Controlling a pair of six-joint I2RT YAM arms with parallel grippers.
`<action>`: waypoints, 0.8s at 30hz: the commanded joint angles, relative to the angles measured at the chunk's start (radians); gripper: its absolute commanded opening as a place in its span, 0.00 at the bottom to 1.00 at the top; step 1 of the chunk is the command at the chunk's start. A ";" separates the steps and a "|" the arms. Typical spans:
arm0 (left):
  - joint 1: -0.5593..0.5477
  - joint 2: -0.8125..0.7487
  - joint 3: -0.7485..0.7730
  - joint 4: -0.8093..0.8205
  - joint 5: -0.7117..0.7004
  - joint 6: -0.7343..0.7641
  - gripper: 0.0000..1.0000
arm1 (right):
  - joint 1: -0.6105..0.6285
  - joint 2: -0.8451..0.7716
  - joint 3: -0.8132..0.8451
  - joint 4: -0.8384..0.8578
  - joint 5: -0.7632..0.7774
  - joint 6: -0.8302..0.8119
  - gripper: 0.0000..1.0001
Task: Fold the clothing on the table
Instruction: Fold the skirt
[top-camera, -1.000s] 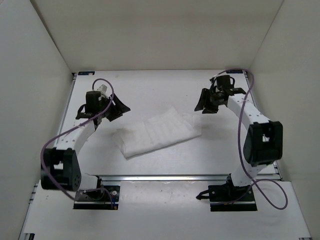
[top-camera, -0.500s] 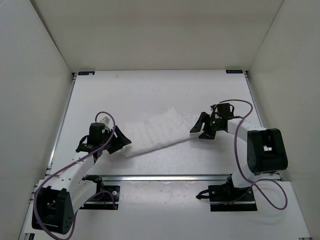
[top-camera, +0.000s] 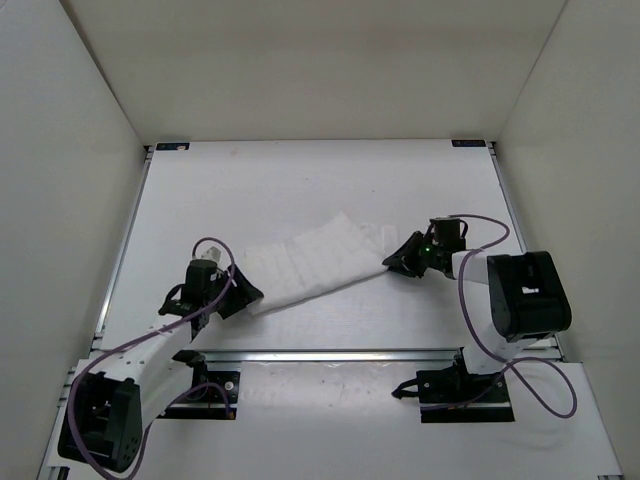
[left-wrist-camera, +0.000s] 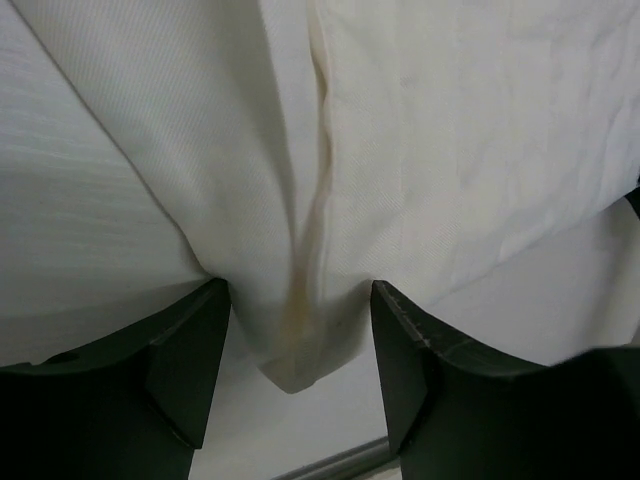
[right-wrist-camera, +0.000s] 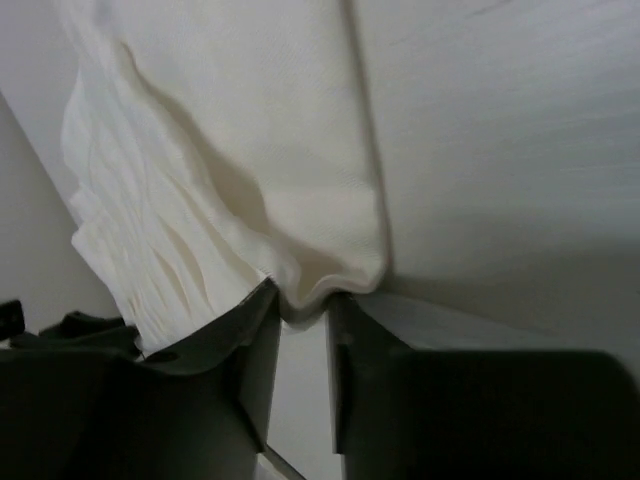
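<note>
- Left gripper (left-wrist-camera: 297, 292): jaws stand wide apart. A creased corner of the clothing (left-wrist-camera: 450, 130) lies in the gap and brushes both inner faces. It is not squeezed, and the corner's tip reaches back past the fingertips.
- Right gripper (right-wrist-camera: 303, 296): jaws are drawn close together, with a rolled fold of the garment's edge pinched between the tips. Smooth fabric spreads ahead of the jaws, and pleated fabric runs off to one side.
- The clothing stretches as a band between the two jaw mouths, one end at each.
- Table (top-camera: 300, 180): lies beneath both jaws. A metal rail (left-wrist-camera: 335, 465) runs just behind the left jaws.
</note>
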 joint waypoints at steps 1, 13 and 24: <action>-0.029 0.044 -0.034 0.086 -0.056 -0.030 0.67 | -0.005 0.022 -0.019 0.055 0.088 0.030 0.17; -0.174 0.449 0.263 0.272 -0.021 0.007 0.00 | -0.094 -0.207 0.082 -0.245 0.276 -0.157 0.00; -0.222 0.846 0.604 0.353 0.099 0.025 0.00 | 0.108 -0.134 0.470 -0.424 0.364 -0.518 0.00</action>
